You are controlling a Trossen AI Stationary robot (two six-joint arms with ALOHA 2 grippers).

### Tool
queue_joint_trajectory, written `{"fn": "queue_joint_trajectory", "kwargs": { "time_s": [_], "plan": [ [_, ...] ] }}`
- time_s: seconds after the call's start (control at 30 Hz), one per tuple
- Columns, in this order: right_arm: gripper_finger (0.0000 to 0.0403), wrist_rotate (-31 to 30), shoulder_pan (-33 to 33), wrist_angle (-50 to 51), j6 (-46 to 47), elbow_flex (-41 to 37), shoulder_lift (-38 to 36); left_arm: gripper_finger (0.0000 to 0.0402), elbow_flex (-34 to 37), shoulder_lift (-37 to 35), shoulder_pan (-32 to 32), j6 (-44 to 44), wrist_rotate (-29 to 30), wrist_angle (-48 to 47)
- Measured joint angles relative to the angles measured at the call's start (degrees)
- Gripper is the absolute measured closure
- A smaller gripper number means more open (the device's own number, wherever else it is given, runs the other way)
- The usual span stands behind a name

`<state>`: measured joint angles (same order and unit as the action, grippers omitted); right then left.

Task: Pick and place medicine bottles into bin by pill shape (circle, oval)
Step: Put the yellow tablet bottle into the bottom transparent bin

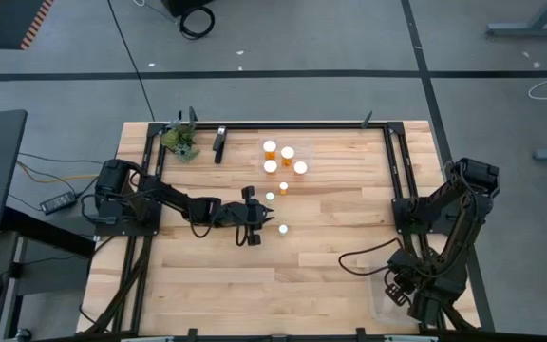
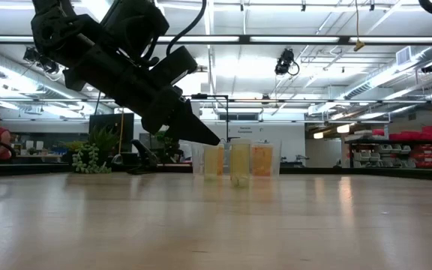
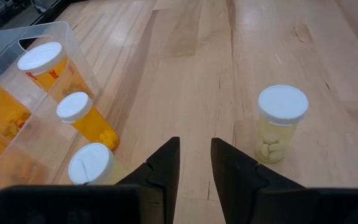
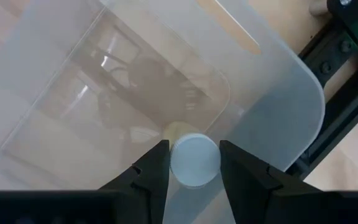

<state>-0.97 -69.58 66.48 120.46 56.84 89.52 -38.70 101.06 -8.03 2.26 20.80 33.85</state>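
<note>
Two grips differ: the right gripper [image 4: 193,163], jaws clamped on a white-capped bottle [image 4: 194,160] over the clear bin [image 4: 278,93] at lower right, seems due to release, while the left gripper [image 3: 194,163], jaws narrowly apart and empty, must still reach the pale bottle [image 3: 280,123].

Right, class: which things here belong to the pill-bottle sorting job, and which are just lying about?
Job: medicine bottles; pale-pill bottle; clear bin; capped bottle in right gripper; left gripper, empty.
Lying about: green plant; dark object beside it; power brick off the table.
</note>
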Motion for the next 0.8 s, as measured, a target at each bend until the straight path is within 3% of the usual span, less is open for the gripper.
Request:
{"fn": "queue_joint_trajectory", "kwargs": {
  "time_s": [0.43, 0.8],
  "plan": [
    [0.0195, 1.66, 0.56, 1.68, 0.96, 0.0, -0.6, 0.0307, 0.0, 0.0, 0.0, 0.02, 0.0, 0.02],
    [0.0185, -0.15, 6.49, 4.5, -6.78, 0.0, -6.17, 0.0312, 0.0, 0.0, 0.0, 0.32, 0.0, 0.02]
  ]
}}
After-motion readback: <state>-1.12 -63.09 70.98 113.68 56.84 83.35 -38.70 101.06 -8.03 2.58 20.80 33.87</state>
